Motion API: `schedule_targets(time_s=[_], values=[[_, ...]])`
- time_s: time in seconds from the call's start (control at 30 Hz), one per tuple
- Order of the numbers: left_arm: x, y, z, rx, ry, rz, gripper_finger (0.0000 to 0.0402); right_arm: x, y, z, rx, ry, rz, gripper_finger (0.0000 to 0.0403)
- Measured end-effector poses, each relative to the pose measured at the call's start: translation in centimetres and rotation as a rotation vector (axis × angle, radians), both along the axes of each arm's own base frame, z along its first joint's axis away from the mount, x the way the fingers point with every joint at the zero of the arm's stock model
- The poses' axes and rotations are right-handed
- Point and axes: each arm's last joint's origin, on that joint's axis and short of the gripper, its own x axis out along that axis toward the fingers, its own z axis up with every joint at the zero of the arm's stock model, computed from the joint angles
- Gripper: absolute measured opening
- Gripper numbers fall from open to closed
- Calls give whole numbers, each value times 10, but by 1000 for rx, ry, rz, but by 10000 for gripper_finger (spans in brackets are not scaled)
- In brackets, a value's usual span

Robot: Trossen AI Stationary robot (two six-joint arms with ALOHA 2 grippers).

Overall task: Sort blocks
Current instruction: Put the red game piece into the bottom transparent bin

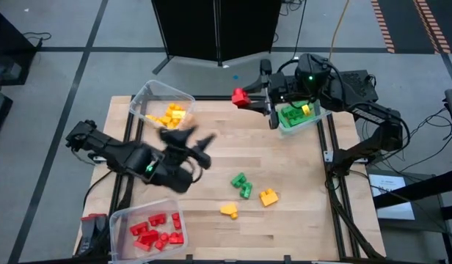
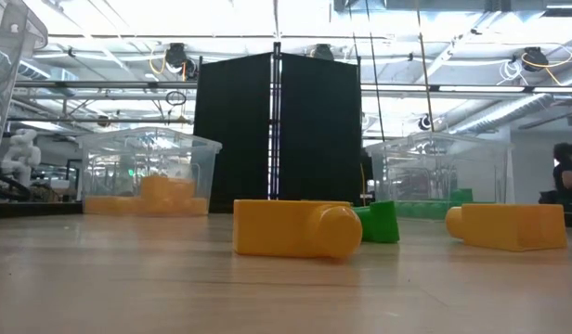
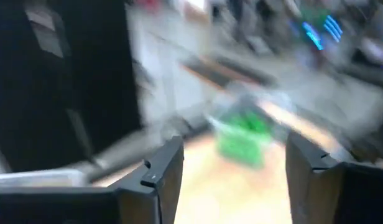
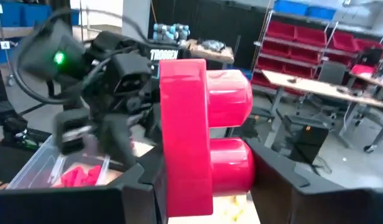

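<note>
My right gripper (image 1: 248,97) is raised over the table's far edge, shut on a red block (image 1: 239,97), which fills the right wrist view (image 4: 198,137). My left gripper (image 1: 193,143) hovers over the table's left middle, open, with nothing between its fingers (image 3: 163,174). A green block (image 1: 242,184) and two yellow blocks (image 1: 268,196) (image 1: 229,210) lie loose on the wooden table near its middle. The low view shows them on the tabletop as a yellow block (image 2: 295,228), a green block (image 2: 379,223) and a second yellow block (image 2: 509,225). My right gripper pinches the red block between its two fingers, one finger on the flat side (image 4: 161,168) and the other toward the two studs (image 4: 241,171). The fingers lie about level and point toward the table's left. The block is lifted clear, with its studs facing sideways.
Three clear bins stand on the table: one with yellow blocks (image 1: 163,110) at the far left, one with green blocks (image 1: 299,114) at the far right, one with red blocks (image 1: 149,231) at the near left. A dark screen (image 2: 277,139) stands behind the table.
</note>
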Motion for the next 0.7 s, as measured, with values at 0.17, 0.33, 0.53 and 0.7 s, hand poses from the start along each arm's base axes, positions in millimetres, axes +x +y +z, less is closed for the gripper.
schedule_targets(time_s=[0.17, 0.33, 0.53, 0.7], values=[[38, 5, 29, 56, 8, -445, 151, 1, 5, -1, 16, 9, 68, 150], [41, 6, 76, 390, -240, -624, 148, -19, 11, 11, 6, -25, 73, 150], [35, 20, 94, 543, -317, -568, 148, -64, 23, 37, -36, -134, 66, 150], [52, 41, 87, 545, -360, -668, 148, -77, 27, 45, -44, -182, 63, 150]])
